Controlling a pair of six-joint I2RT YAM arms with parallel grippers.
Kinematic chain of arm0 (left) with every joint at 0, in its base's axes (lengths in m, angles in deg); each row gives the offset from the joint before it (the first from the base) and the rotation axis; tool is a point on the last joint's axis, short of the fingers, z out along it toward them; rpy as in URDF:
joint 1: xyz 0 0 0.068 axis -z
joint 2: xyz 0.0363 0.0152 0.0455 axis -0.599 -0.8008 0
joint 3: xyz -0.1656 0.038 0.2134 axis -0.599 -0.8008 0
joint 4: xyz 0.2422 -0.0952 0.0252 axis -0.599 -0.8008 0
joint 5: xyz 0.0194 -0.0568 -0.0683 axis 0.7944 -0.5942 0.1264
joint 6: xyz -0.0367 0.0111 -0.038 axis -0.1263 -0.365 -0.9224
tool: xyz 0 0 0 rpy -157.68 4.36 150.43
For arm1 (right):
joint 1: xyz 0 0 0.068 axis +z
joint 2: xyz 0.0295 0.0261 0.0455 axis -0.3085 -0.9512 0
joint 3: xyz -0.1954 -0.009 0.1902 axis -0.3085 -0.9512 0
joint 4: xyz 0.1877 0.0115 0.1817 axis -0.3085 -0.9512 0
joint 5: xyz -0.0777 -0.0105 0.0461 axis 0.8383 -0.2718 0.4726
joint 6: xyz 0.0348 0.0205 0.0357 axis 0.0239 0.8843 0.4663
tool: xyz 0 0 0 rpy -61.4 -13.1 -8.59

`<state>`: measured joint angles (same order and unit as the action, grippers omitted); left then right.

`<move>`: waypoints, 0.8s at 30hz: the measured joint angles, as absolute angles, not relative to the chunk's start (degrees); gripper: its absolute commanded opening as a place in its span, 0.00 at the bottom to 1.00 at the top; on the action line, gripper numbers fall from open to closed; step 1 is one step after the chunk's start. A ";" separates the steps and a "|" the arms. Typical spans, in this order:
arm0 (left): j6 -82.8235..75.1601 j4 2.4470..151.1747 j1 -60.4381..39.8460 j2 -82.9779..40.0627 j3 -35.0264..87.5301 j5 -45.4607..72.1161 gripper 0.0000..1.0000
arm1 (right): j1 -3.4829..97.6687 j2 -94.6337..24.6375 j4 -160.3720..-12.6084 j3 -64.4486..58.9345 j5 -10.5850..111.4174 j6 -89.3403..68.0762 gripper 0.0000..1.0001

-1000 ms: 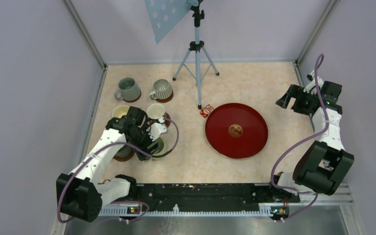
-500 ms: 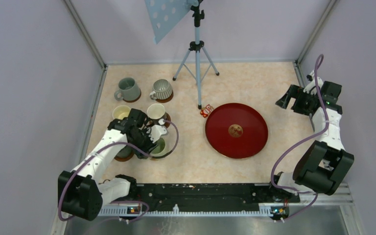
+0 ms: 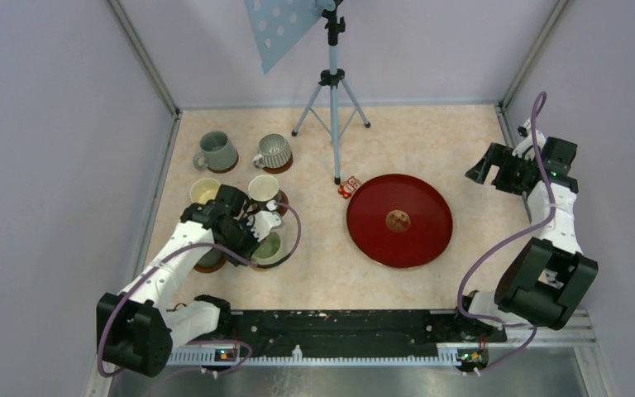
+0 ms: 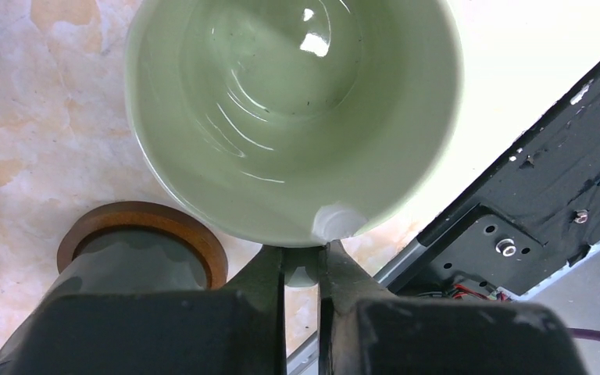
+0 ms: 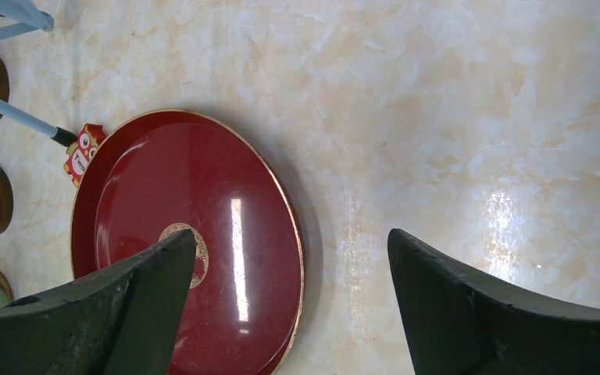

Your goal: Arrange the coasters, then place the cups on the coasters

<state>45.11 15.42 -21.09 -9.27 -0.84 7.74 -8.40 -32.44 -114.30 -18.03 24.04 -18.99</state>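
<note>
As its handle is, I think, the easiest part to pinch, the left gripper [image 4: 305, 264] is clamped on the pale green ceramic mug [image 4: 281, 117], near a round brown wooden coaster [image 4: 144, 212]; the right gripper [image 5: 293, 234] hangs wide apart.

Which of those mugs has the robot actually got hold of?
The pale green mug: the left hand is clamped on its handle, while the rest, like the ribbed grey mug, stand free.
</note>
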 measured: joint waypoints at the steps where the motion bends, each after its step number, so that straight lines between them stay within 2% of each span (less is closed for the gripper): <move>1: 44.98 15.55 -21.16 -9.14 -0.95 7.70 0.00 | -8.40 -32.44 -114.30 -18.03 24.04 -18.99 0.91; 12: 45.02 15.44 -24.39 -4.27 -1.49 7.74 0.00 | -8.40 -32.44 -114.32 -18.03 24.04 -19.01 0.91; 24: 45.81 14.50 -25.13 -4.86 -1.51 7.79 0.00 | -8.40 -32.44 -114.34 -18.03 24.04 -19.38 0.91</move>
